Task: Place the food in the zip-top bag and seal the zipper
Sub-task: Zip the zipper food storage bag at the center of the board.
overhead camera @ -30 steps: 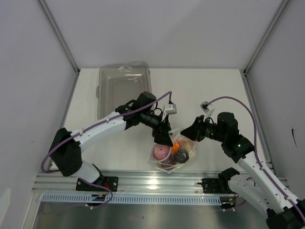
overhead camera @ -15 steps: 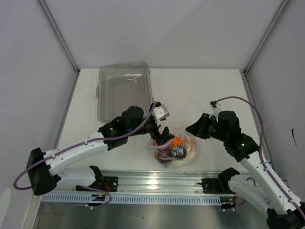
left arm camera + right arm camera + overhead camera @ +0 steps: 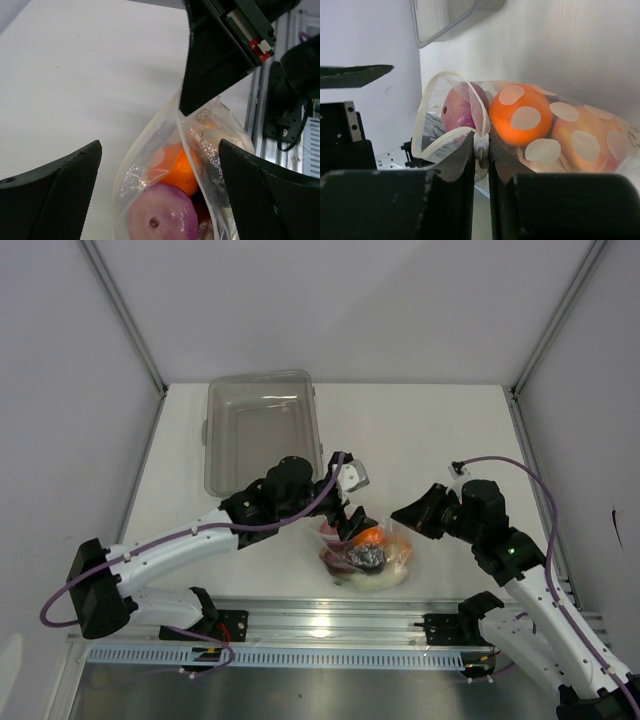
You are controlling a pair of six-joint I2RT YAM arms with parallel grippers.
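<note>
The zip-top bag (image 3: 392, 558) lies near the table's front edge with food inside: an orange (image 3: 367, 538), a dark red grape bunch (image 3: 363, 557) and a white piece (image 3: 376, 580). My right gripper (image 3: 407, 515) is shut on the zipper (image 3: 481, 146) at the bag's right corner. Its wrist view shows the orange (image 3: 520, 119), a peach (image 3: 590, 142) and the pink bulb (image 3: 461, 107) through the plastic. My left gripper (image 3: 346, 524) is open at the bag's left side. In its wrist view its fingers (image 3: 55, 187) stand wide on either side of the bag (image 3: 150, 150), above the pink bulb (image 3: 157, 215).
The rigid clear bin (image 3: 262, 425) stands at the back left, behind my left arm. The metal rail (image 3: 330, 620) runs along the table's near edge, just in front of the bag.
My left arm has swung its elbow down towards the near left while its gripper stayed at the bag's mouth. The bag has stayed in about the same place. My right gripper has drawn slightly right.
</note>
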